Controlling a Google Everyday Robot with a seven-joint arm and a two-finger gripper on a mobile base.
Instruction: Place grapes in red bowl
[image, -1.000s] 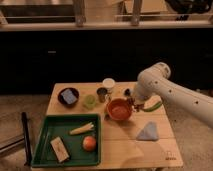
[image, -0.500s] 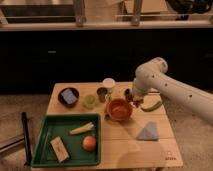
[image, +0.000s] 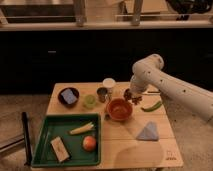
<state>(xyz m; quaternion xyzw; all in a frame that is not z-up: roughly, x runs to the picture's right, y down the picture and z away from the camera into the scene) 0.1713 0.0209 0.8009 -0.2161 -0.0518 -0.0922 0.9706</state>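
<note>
End effector (image: 131, 95) is clamped shut on the grapes (image: 128, 93), just beside far-right rim of red bowl (image: 111, 107), prob. lining up for the drop. Bowl sits mid-surface (image: 122, 146), open side up.

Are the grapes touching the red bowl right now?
Cannot tell. In the camera view, the grapes, gripped by the shut gripper, sit right at the red bowl's far right rim, with neither a gap nor contact plainly visible.
</note>
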